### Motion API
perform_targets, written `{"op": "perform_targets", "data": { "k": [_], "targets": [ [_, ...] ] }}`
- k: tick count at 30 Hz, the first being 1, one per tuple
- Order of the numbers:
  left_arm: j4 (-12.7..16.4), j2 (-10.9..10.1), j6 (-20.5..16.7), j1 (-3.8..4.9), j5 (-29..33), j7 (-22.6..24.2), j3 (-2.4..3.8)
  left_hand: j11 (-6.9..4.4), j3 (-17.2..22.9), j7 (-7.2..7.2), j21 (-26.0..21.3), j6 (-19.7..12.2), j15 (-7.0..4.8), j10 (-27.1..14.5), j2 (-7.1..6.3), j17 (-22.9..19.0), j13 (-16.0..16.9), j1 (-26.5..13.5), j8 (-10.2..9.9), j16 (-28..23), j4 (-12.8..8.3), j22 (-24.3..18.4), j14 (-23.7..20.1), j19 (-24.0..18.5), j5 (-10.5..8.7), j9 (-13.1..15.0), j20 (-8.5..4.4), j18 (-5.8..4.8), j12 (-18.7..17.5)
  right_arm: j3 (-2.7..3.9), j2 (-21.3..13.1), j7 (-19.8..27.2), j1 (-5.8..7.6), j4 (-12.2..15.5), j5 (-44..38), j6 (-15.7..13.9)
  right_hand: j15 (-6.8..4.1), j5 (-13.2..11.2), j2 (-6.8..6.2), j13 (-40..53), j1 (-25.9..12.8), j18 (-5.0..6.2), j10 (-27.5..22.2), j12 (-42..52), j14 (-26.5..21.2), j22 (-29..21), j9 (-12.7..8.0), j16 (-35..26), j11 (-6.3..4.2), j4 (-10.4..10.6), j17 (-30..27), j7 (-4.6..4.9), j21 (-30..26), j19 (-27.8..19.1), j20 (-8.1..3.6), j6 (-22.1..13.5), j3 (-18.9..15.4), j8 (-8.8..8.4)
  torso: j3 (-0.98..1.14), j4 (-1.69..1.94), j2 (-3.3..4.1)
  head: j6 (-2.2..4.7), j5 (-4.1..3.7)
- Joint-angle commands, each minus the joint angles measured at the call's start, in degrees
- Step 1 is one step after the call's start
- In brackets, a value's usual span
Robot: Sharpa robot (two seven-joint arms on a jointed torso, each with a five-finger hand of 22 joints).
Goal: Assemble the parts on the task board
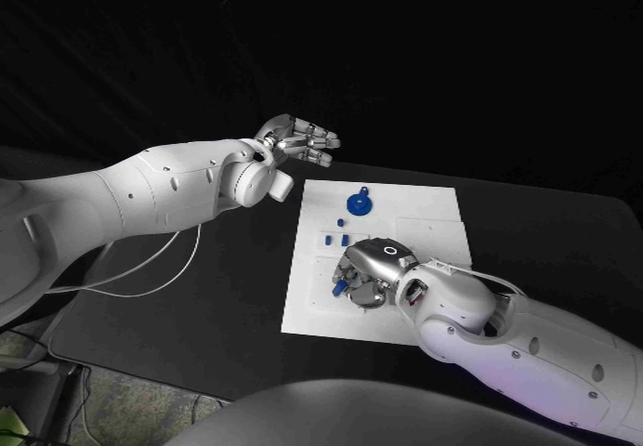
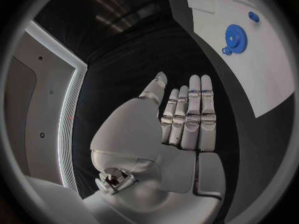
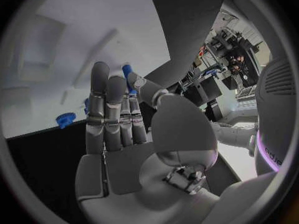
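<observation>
The white task board (image 1: 402,209) lies mid-table. A blue gear (image 1: 360,203) stands near its far edge, and small blue pegs (image 1: 335,240) lie just in front of it. My right hand (image 1: 373,268) hovers palm down over the board's near half, with a blue part (image 1: 364,297) under it. In the right wrist view its fingers (image 3: 112,112) are bent, and the thumb pinches a slim blue part (image 3: 127,70) against the nearest finger. My left hand (image 1: 297,139) is raised off the board's far left corner, its fingers (image 2: 190,117) straight and holding nothing.
Black table (image 1: 188,316) surrounds the board, with a white cable (image 1: 148,269) looping on its left side. The left wrist view shows the gear (image 2: 236,37) and a small blue piece (image 2: 253,16) on the board (image 2: 261,74).
</observation>
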Motion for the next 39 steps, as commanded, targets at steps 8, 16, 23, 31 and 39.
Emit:
{"op": "perform_targets", "data": {
  "k": [8,16,23,31,39],
  "targets": [
    [0.1,0.0,0.7,0.03,-0.2,0.2,0.02,-0.09,-0.1,0.25,0.2,0.0,0.0,-0.2,0.35,0.1,0.1,0.1,-0.1,-0.2,0.3,0.0,-0.5,-0.2,0.05,0.0,0.22,-0.33,0.1,-0.06,0.0,0.4,-0.16,0.1,-0.6,1.5,-0.04,0.1,-0.07,0.1,-0.4,0.34,0.4,0.3,0.3,-0.1,0.3,-0.2,-0.08,-0.1,0.1,0.15,0.4,2.1,-0.42,0.7,0.4,0.21,-0.04,0.04,0.0,-0.01,0.01],
    [0.1,0.0,0.8,0.03,-0.2,0.1,0.01,-0.09,-0.1,0.25,0.2,0.0,0.0,-0.2,0.35,0.1,0.1,0.1,-0.1,-0.2,0.3,0.0,-0.5,-0.2,0.05,0.0,0.22,-0.33,0.1,-0.13,0.2,0.2,-0.2,-0.5,-0.7,1.6,-0.04,0.1,-0.07,0.1,-0.4,0.34,0.4,0.3,0.3,-0.1,0.3,-0.2,-0.08,-0.1,0.1,0.15,0.4,2.1,-0.42,0.7,0.4,0.21,-0.05,0.04,-0.02,-0.01,0.02],
    [0.1,-0.1,0.9,0.03,-0.2,0.1,0.01,-0.09,-0.1,0.25,0.2,0.0,0.0,-0.2,0.35,0.1,0.1,0.1,-0.1,-0.2,0.3,0.0,-0.5,-0.2,0.05,0.0,0.22,-0.33,0.1,-0.44,0.6,-0.2,-0.21,-1.3,-1.3,2.2,-0.03,0.1,-0.01,0.1,-0.4,0.33,0.4,0.3,0.3,-0.2,0.3,-0.3,-0.07,-0.2,0.1,0.16,0.5,2.1,-0.41,0.7,0.5,0.2,-0.02,0.08,0.01,-0.01,-0.01],
    [0.1,-0.1,1.0,0.03,-0.2,-0.1,0.0,-0.09,-0.1,0.26,0.2,0.1,0.02,-0.2,0.31,0.1,0.1,0.1,-0.1,-0.2,0.4,-0.3,-0.5,-0.2,0.0,0.0,0.24,-0.33,0.1,-0.85,0.8,-0.3,-0.21,-1.7,-1.7,2.5,-0.02,0.1,-0.01,0.1,-0.5,0.31,0.4,0.3,0.3,-0.2,0.3,-0.3,-0.07,-0.2,0.1,0.16,0.5,2.1,-0.4,0.7,0.5,0.21,-0.02,0.04,-0.03,-0.01,-0.01],
    [0.1,-0.1,1.2,0.03,-0.2,-0.2,-0.01,-0.09,-0.1,0.26,0.2,0.1,0.02,-0.2,0.31,0.1,0.1,0.1,-0.1,-0.2,0.4,-0.3,-0.5,-0.2,0.0,0.0,0.24,-0.33,0.1,-1.12,1.4,0.1,-0.22,-1.8,-1.3,2.5,-0.02,0.1,-0.01,0.1,-0.5,0.31,0.4,0.3,0.3,-0.2,0.3,-0.3,-0.07,-0.2,0.1,0.16,0.5,2.1,-0.4,0.7,0.5,0.21,-0.02,0.05,-0.01,-0.01,-0.04]
  ]
}}
